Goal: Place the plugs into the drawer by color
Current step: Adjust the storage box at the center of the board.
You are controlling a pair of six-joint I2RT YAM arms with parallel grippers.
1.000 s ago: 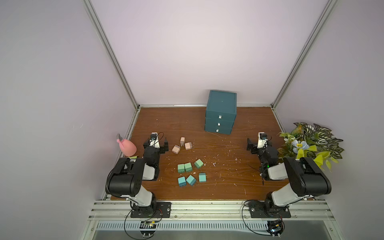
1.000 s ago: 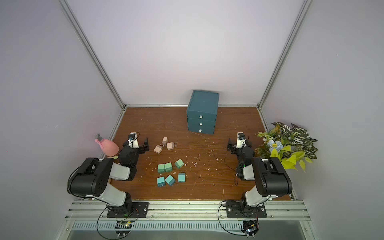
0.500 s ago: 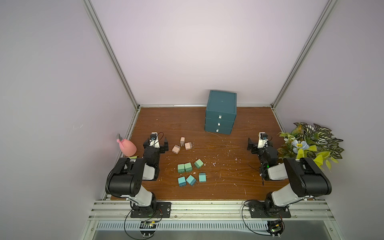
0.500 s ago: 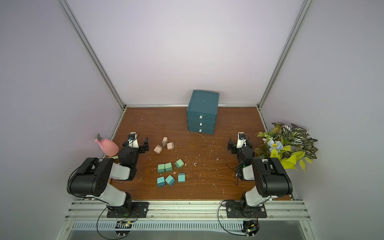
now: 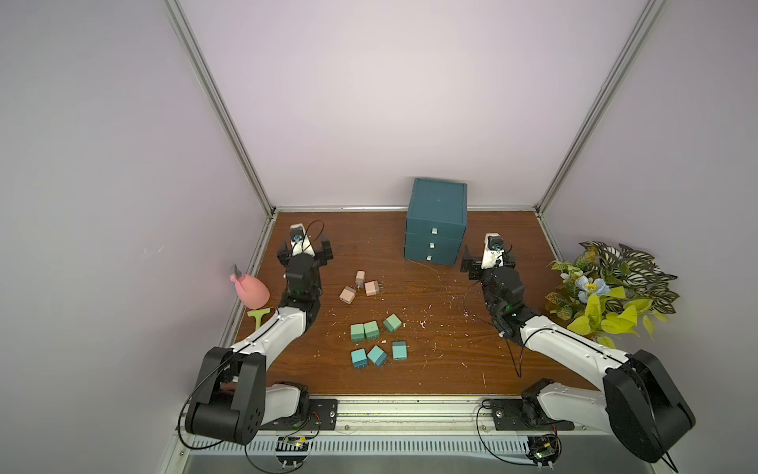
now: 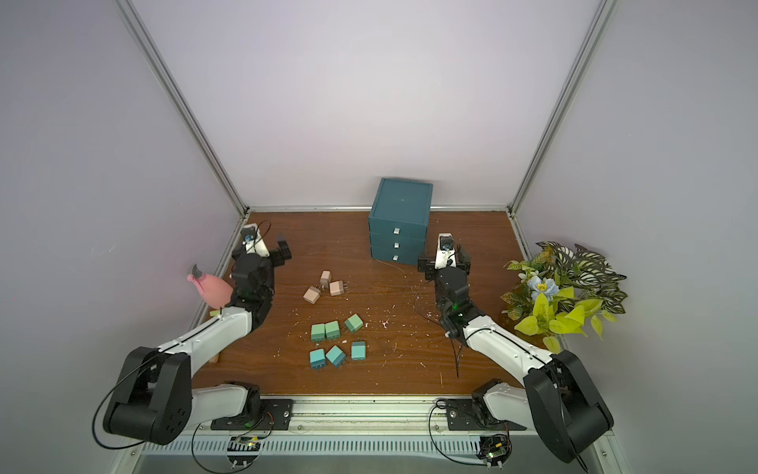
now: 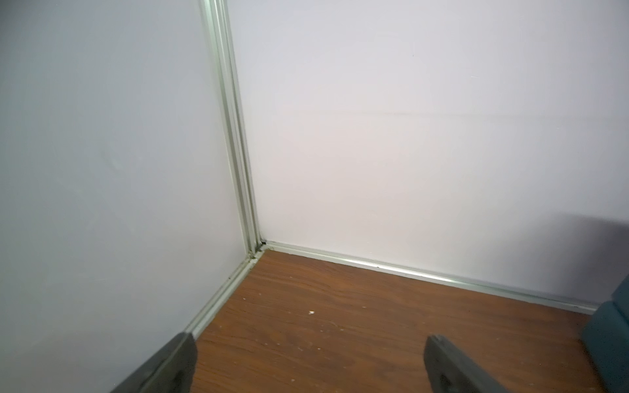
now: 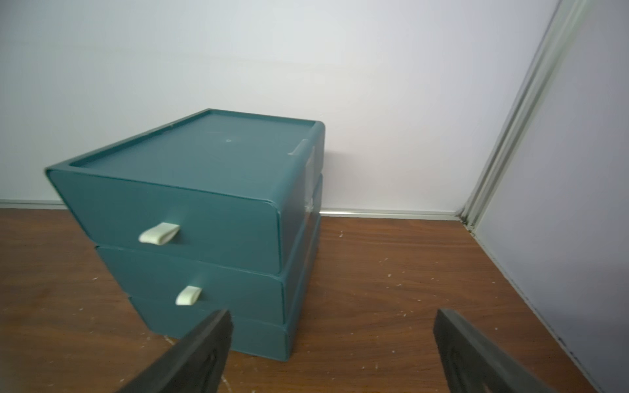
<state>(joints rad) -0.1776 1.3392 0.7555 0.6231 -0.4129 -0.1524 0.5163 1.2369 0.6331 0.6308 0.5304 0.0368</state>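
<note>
1. Your left hand (image 5: 304,248) is held high near the back left corner of the table (image 5: 451,361). Its jaws are spread wide with nothing between them, and in its wrist view the fingers (image 7: 163,367) frame only bare wood and the wall corner.
2. Your right hand (image 5: 488,257) is just as wide and empty. It sits just beside the front right corner of the drawer (image 5: 437,213), and its wrist view looks at the drawer front from close by.
3. The drawer stands at the back of the table, close to the rear wall. All three tiers are pushed in and the white tab handles face the arms. In the right wrist view one finger covers the lowest handle.
4. All nine plugs lie loose on the table between your two arms, in front of the drawer and to its left.
5. The pink-beige plugs (image 5: 371,288) lie farthest back, near your left wrist. The light green plugs (image 5: 371,329) lie in the middle, two of them touching and the third tilted just beside. The turquoise plugs (image 5: 377,355) lie nearest the rail.
6. A pink pear-shaped object (image 5: 251,288) with a dark spout sits to the left of your left arm by the left wall. It seems to stand at the table's edge, though the view does not settle that.
7. A leafy plant (image 5: 607,287) crowds the right edge beside your right forearm.
8. White flecks (image 5: 422,324) dot the wood around the plugs.
</note>
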